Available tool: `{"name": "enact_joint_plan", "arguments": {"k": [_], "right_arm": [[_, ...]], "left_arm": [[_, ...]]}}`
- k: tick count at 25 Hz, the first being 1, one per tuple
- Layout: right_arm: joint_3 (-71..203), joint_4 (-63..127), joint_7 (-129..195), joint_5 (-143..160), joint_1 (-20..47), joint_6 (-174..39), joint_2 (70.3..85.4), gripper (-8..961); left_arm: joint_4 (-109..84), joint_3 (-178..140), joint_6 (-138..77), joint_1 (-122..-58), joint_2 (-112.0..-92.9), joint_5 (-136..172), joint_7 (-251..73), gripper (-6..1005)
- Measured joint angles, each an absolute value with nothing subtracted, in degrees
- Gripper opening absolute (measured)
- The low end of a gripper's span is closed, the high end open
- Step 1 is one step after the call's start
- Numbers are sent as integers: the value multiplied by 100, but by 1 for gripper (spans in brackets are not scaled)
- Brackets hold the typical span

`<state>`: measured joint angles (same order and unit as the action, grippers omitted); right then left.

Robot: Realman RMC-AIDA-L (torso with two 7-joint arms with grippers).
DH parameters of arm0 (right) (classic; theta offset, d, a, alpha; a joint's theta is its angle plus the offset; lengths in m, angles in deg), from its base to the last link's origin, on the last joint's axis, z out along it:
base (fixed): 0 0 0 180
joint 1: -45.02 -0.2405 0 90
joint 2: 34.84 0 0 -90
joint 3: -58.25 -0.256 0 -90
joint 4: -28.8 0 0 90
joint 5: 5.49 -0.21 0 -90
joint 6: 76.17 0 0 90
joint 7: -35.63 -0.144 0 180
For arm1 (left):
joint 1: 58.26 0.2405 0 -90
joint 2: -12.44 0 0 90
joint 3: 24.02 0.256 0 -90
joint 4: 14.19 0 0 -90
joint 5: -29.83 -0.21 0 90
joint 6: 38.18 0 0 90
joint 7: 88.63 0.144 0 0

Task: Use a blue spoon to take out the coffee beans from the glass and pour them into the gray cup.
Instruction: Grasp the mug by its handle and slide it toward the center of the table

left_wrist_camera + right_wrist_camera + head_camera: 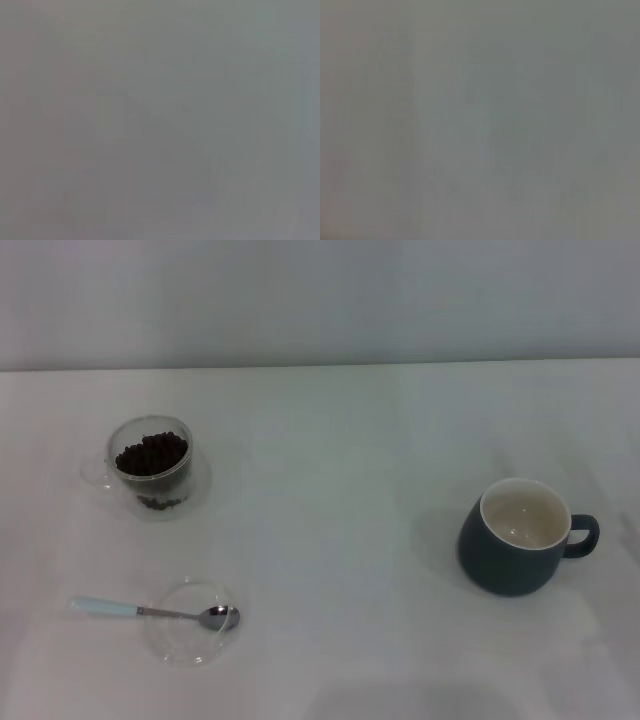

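In the head view the glass [150, 468] stands at the left of the white table, filled with dark coffee beans [152, 453]. Nearer the front left, the blue spoon [150, 612] lies with its metal bowl resting in a shallow clear dish [190, 635] and its pale handle pointing left. The gray cup [515, 536] stands upright at the right, its cream inside bare and its handle pointing right. Neither gripper shows in any view. Both wrist views show only a flat grey surface.
The white table [330, 540] runs back to a pale wall at its far edge. Open tabletop lies between the glass and the gray cup.
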<state>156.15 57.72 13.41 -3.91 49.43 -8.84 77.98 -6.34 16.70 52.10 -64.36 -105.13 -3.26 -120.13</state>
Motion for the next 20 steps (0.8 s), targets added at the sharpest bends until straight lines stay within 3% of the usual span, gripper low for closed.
{"name": "enact_joint_plan", "arguments": {"k": [6,15,20], "right_arm": [[15628,5307,1209,-234,5118,-325,7766,784],[15638,4161,1301,-146,4568,191,8020,773],[15665,3963,1321,-145,4362,221,8036,766]], "left_arm": [[-622,1710,5193,-6605,-10472,-332,-11990,876],[-487,1694,5193,-6672,-10566,-330,-11993,874],[-479,1690,5193,-6670,-10582,-335,-11991,873]]}}
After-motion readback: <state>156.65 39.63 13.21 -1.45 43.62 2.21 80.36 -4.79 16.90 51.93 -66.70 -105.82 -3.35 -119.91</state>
